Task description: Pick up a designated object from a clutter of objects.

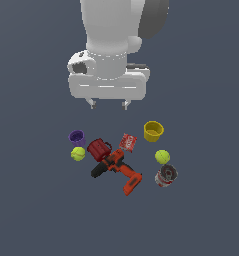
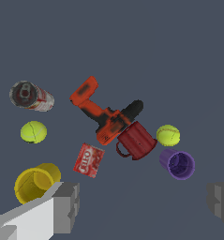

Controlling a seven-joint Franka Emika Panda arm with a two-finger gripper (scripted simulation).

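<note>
Grey fingers stand wide apart, holding nothing, above the dark desk. Nearest lie a dark red mug, a small red box and an orange-and-black power drill. One yellow-green tennis ball sits just beside a purple cup. Its twin ball sits between a yellow cup and an upright silver can (which ball is wanted cannot be told).

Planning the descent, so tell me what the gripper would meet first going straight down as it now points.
Probably bare floor: the open gripper hangs above the clutter, nearest the dark red mug and red box. Depth is unclear.
</note>
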